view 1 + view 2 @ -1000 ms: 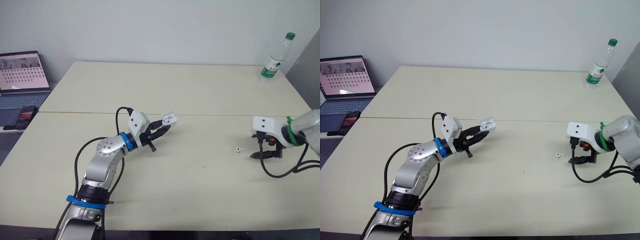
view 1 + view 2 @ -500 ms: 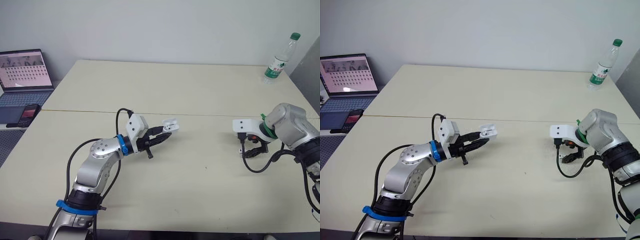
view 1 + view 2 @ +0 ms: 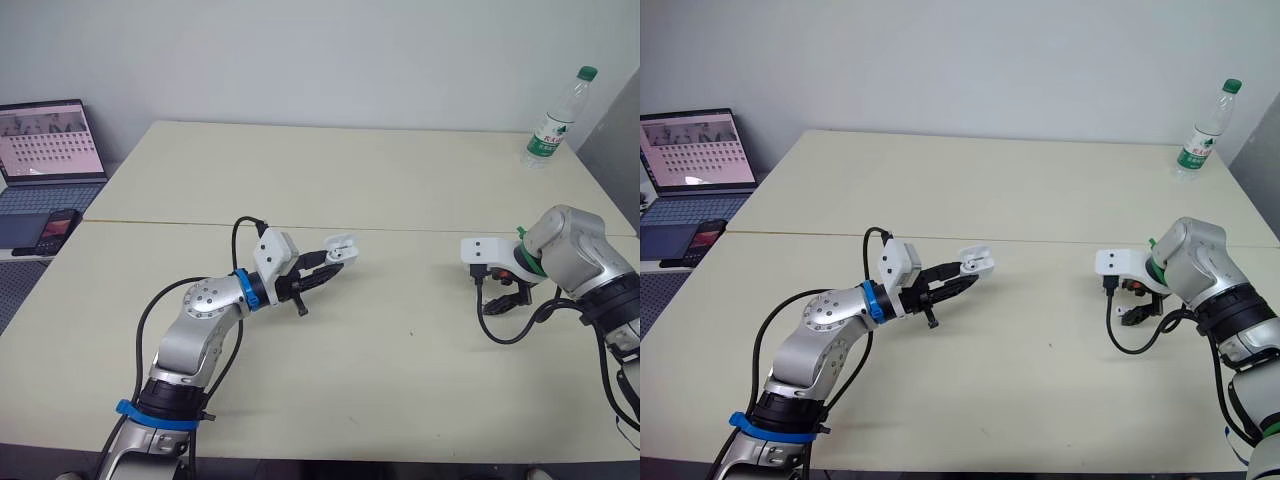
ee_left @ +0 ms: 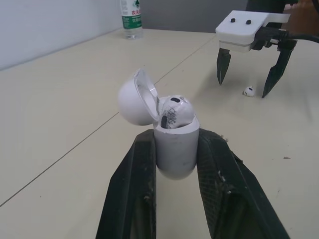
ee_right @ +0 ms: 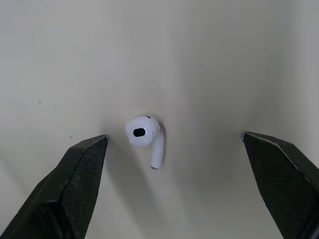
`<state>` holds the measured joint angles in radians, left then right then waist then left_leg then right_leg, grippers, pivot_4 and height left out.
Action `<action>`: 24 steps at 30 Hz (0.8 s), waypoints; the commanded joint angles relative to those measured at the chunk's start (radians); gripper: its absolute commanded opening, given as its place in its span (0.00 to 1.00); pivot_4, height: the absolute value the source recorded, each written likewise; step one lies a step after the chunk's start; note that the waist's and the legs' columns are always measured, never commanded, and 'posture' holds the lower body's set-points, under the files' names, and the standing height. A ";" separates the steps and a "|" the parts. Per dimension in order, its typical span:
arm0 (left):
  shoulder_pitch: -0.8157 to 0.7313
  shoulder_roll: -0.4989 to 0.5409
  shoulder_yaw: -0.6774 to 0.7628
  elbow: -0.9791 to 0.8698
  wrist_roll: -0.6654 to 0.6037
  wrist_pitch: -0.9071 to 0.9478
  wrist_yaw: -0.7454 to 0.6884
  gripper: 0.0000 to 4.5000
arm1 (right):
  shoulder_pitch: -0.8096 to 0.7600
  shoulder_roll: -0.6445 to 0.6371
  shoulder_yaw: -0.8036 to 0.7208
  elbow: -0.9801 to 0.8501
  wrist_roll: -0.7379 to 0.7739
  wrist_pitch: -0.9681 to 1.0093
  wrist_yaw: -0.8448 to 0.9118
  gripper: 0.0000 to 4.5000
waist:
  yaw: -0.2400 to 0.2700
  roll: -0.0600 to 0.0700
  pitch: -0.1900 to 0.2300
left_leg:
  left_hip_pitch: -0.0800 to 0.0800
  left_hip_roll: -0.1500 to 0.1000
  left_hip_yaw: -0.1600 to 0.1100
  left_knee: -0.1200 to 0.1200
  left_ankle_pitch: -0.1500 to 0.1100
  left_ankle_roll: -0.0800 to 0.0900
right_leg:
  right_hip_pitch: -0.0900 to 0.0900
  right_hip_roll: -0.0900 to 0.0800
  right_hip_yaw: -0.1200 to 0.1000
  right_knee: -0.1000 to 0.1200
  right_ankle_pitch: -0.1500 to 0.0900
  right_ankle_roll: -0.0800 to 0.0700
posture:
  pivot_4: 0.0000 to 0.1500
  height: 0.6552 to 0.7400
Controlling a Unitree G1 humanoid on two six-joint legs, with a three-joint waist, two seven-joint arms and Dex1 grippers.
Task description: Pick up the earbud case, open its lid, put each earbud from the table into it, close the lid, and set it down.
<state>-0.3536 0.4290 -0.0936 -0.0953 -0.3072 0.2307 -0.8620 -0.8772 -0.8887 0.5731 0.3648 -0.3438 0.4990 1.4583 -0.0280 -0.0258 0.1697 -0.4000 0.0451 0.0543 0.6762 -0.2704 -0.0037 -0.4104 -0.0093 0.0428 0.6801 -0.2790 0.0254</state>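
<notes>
Currently left gripper (image 3: 330, 264) clamps the earbud case (image 4: 174, 149), lid (image 4: 132, 97) open, seated earbud (image 4: 174, 110) inside. Right gripper (image 5: 174, 137), spread wide, straddles the loose earbud (image 5: 144, 135) on the table (image 3: 350, 180).

Bright, even light falls from overhead across the pale tabletop (image 3: 400, 180), leaving only soft, faint shadows close under both arms. The laptop (image 3: 52, 140) screen glows by its own light at the far left. In the right wrist view the earbud (image 5: 144, 135) throws a weak, diffuse shadow around itself. The earbud case (image 4: 174, 144) catches a mild sheen inside its white lid
</notes>
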 commanded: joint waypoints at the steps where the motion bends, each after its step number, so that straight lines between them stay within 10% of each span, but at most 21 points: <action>1: 0.002 -0.007 -0.002 -0.007 0.006 -0.028 0.004 0.17 | -0.005 0.001 -0.024 -0.021 -0.013 0.012 0.001 0.79 | 0.000 0.000 0.000 | 0.000 0.000 0.000 0.000 0.000 0.000 | 0.000 0.000 0.000 0.000 0.000 0.000 | 1.00 0.95; 9: 0.003 -0.008 -0.006 -0.001 0.016 -0.035 0.008 0.17 | -0.005 0.005 -0.025 -0.022 -0.011 0.027 0.001 0.11 | 0.000 0.000 0.000 | 0.000 0.000 0.000 0.000 0.000 0.000 | 0.000 0.000 0.000 0.000 0.000 0.000 | 1.00 0.95; 24: 0.000 -0.040 0.005 -0.003 -0.012 0.000 0.039 0.17 | 0.026 0.029 -0.129 -0.108 0.092 0.064 -0.030 0.09 | 0.000 0.000 0.000 | 0.000 0.000 0.000 0.000 0.000 0.000 | 0.000 0.000 0.000 0.000 0.000 0.000 | 1.00 0.95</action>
<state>-0.3459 0.3995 -0.1032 -0.0720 -0.2946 0.2256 -0.8368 -0.8489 -0.8603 0.5053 0.3022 -0.2898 0.5551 1.4421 -0.0280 -0.0258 0.1697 -0.4001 0.0450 0.0543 0.6764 -0.2704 -0.0037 -0.4104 -0.0094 0.0429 0.6805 -0.2789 0.0254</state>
